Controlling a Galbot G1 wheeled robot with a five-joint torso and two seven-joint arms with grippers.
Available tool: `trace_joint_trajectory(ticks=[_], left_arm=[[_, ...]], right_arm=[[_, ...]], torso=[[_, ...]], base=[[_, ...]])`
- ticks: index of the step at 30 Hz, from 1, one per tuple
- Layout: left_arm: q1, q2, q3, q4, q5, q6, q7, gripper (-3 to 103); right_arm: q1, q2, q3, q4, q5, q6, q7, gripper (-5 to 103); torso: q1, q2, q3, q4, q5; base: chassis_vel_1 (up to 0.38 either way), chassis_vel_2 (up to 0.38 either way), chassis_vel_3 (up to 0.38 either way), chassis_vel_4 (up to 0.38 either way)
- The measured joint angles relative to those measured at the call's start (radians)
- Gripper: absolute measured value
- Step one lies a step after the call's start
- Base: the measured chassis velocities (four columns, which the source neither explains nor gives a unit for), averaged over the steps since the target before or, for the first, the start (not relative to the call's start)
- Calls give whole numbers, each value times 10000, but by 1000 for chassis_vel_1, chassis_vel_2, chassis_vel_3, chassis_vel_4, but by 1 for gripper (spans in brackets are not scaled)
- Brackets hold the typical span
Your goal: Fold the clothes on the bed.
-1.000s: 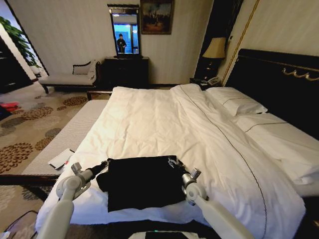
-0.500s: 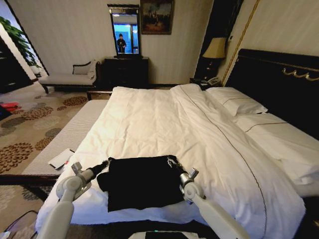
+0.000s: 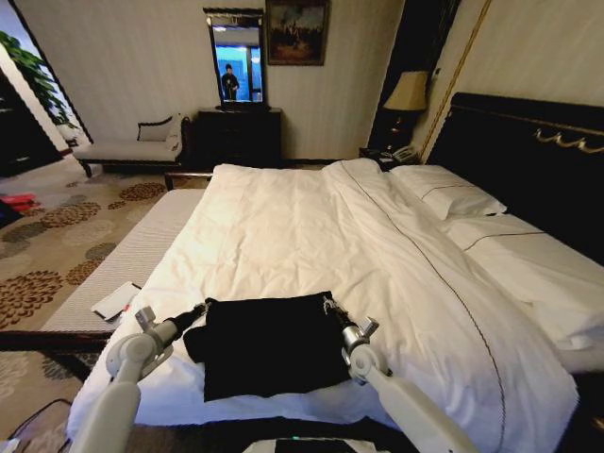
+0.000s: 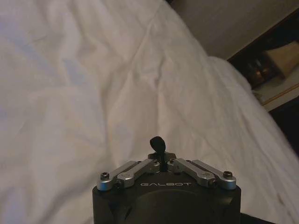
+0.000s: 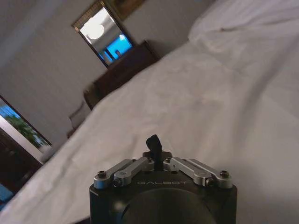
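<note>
The clothes (image 3: 269, 344), a black T-shirt, lie in a roughly square fold near the front edge of the bed (image 3: 302, 226), lettering hidden. My left gripper (image 3: 200, 309) is at the shirt's far left corner and my right gripper (image 3: 328, 304) at its far right corner, each shut on the black cloth. The far edge runs straight between them. In the left wrist view my left gripper (image 4: 157, 143) shows its fingers pressed together over the white duvet (image 4: 93, 93). The right wrist view shows my right gripper (image 5: 153, 141) the same way.
White pillows (image 3: 448, 193) lie against the dark headboard (image 3: 528, 151) on the right. A grey bench (image 3: 132, 255) with a white item (image 3: 115, 300) runs along the bed's left side. A chaise (image 3: 132, 143), a dark dresser (image 3: 238, 132) and a lamp (image 3: 408, 92) stand at the back wall.
The shirt's far edge has shifted slightly farther up the bed, and my right arm has drawn a little to the left. The left arm has barely moved.
</note>
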Motion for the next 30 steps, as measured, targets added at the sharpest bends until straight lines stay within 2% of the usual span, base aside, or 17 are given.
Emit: trace_joint_trajectory(ticks=[3,6,13,17,23,30], left_arm=[[78,-34,-140,-248,-236,-93,128,2],[227,-151,-394,-709,-792,-228,292,2],[599,-595,-817,-1603,-1675,-483,614,2],[956,-856,-1281,-2462,-2556,-581,691,2],[1174,-818,-1746,-3356,-3328,-582,563,2],[1697,-710,-2643,-5005,-4234,-581,240,2]], right_arm=[[-186,7,135,376,-37,312,-230,1],[-517,-17,383,1208,21,740,-494,1],[-1170,-42,1002,2463,141,1232,-892,1],[-1874,-399,1661,3557,68,1700,-1981,1],[-2205,-456,2184,4490,125,1779,-2155,1],[-2939,-492,3004,5795,84,1800,-2012,1]], torso=[[0,0,0,-1,0],[0,0,-1,0,0],[0,0,-1,0,1],[0,0,-1,-2,0],[-1,0,-2,-1,1],[0,1,-2,-1,1]], base=[[0,0,0,0],[0,0,0,0],[0,0,0,0],[0,0,0,0],[0,0,0,0],[0,0,0,0]])
